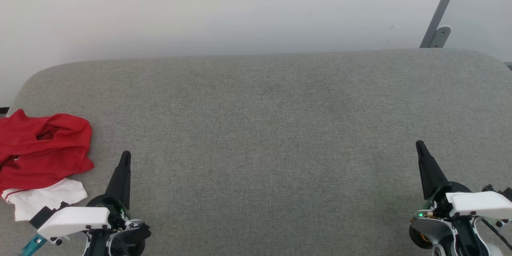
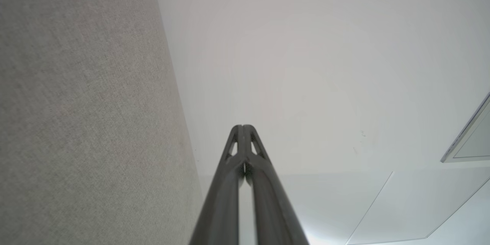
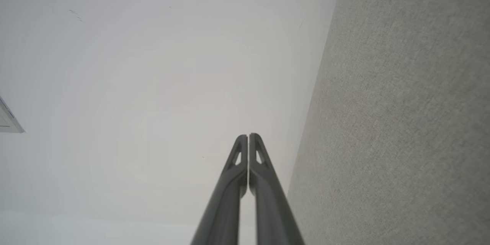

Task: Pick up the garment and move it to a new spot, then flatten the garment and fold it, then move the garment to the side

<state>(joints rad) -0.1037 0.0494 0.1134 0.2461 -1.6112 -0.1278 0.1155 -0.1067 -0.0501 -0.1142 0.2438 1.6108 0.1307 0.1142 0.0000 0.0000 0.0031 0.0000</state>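
Grey padded surface (image 1: 256, 128) bears the bunched garment (image 1: 44, 152), apparently cropped leftward.

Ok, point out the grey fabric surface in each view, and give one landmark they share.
Head view: the grey fabric surface spans the middle and bottom, edge to edge.
Left wrist view: it runs down the left side, left of the left gripper.
Right wrist view: it runs down the right side, right of the right gripper.
Shared landmark: the white wall bordering it.
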